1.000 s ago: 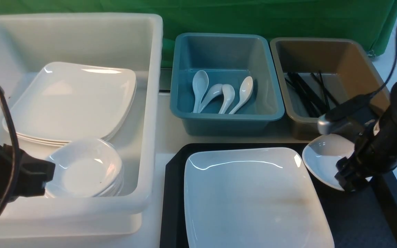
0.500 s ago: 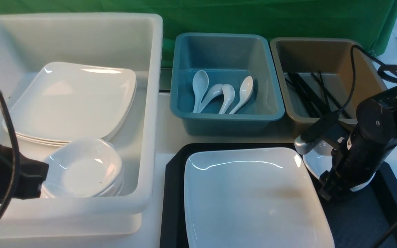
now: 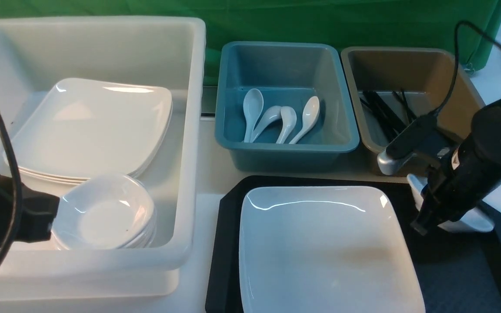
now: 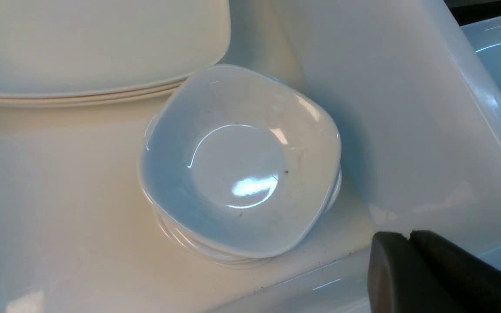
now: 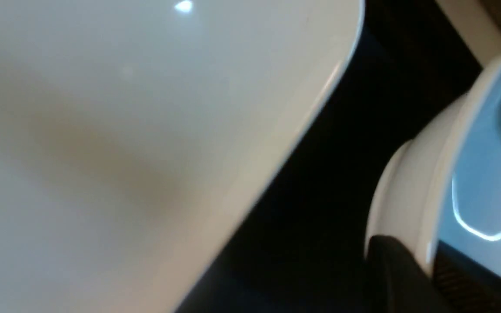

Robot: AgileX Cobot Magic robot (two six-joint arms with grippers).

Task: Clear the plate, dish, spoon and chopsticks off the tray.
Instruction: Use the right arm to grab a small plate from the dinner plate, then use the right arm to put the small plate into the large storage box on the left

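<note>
The large white plate [image 3: 324,248] lies on the black tray [image 3: 450,278]. At the tray's back right, my right gripper [image 3: 424,221] is shut on the rim of the small white dish [image 3: 472,221], which is tilted up. In the right wrist view the dish's rim [image 5: 411,208] sits between the fingers of the right gripper [image 5: 429,265], beside the plate [image 5: 124,130]. My left gripper [image 4: 409,237] is shut and empty over the white tub's near wall. No spoon or chopsticks show on the tray.
A white tub [image 3: 189,130] at left holds stacked large plates [image 3: 89,126] and a stack of small dishes [image 3: 107,213]. A blue tub [image 3: 285,148] holds several white spoons [image 3: 281,115]. A brown tub [image 3: 455,74] holds black chopsticks [image 3: 385,115].
My right gripper went from open to shut on the dish's rim and tipped the dish up toward the right. The tray and plate slid slightly right. The left arm barely moved.
</note>
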